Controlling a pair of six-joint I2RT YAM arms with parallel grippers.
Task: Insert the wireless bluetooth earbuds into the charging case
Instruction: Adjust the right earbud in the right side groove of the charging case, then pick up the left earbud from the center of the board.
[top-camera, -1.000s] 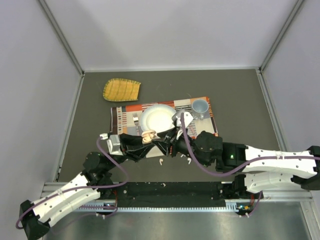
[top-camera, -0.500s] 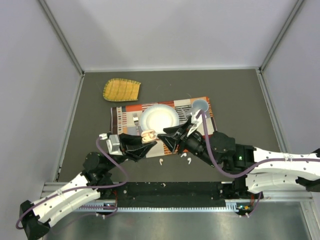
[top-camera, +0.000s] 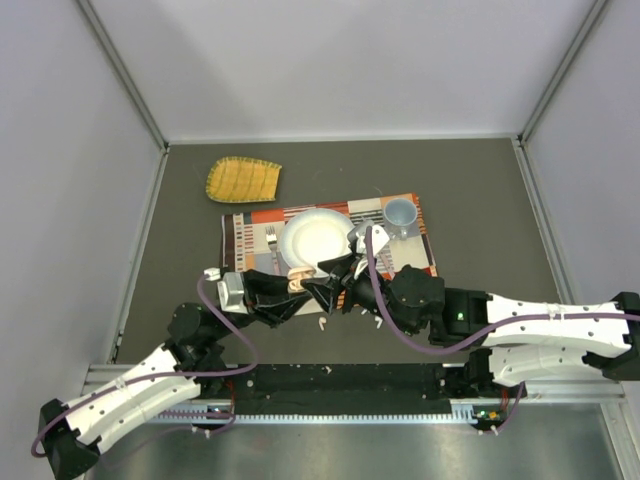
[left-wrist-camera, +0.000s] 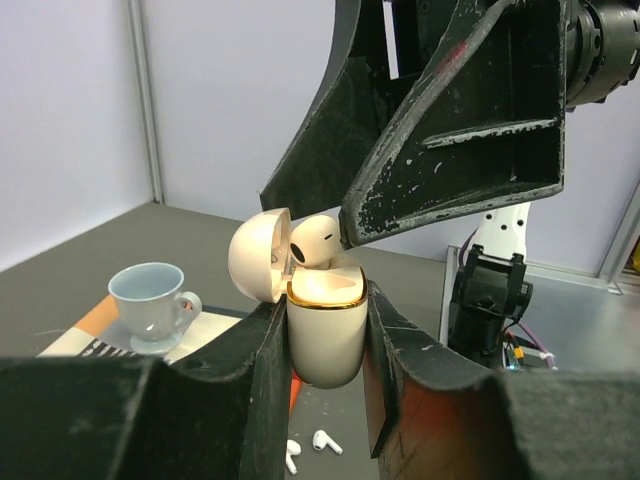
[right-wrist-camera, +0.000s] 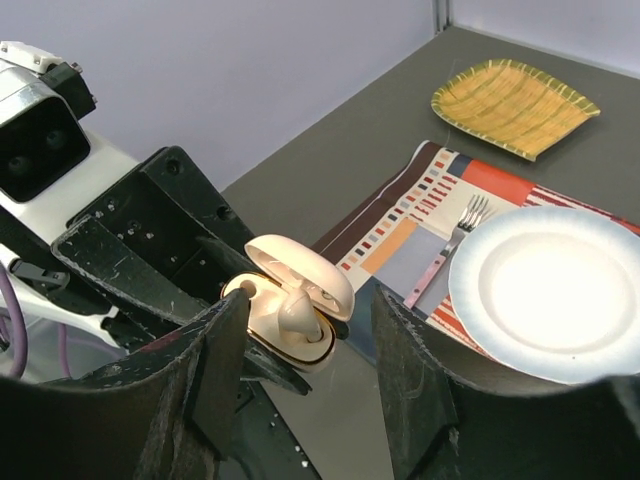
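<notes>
One small white plastic earbud (left-wrist-camera: 315, 240) sits in the cream charging case (left-wrist-camera: 325, 325), the one with the gold rim. Its rounded head stands above that rim, and the domed lid is tipped back open. Your left fingers (left-wrist-camera: 250, 380) are closed on the lower body of the case, one on each side, holding it upright off the bench.

Your right fingers (right-wrist-camera: 200, 370) are spread apart on either side of the case and grip nothing. In the left wrist view one tip hangs right at the earbud's head, but you cannot tell whether it touches.

Three more loose white earbuds (left-wrist-camera: 323, 441) lie on the dark grey bench (top-camera: 480, 200) below the case.

From above, the case hangs over the near edge of the striped patterned placemat (top-camera: 240, 240), just in front of the round white plate (top-camera: 317, 238). A metal fork (right-wrist-camera: 450, 245) lies on the mat beside the plate, and a pale blue cup (top-camera: 400, 213) stands at the mat's far right corner. A yellow woven tray (top-camera: 243, 179) rests on the bench beyond the mat, to the left.
</notes>
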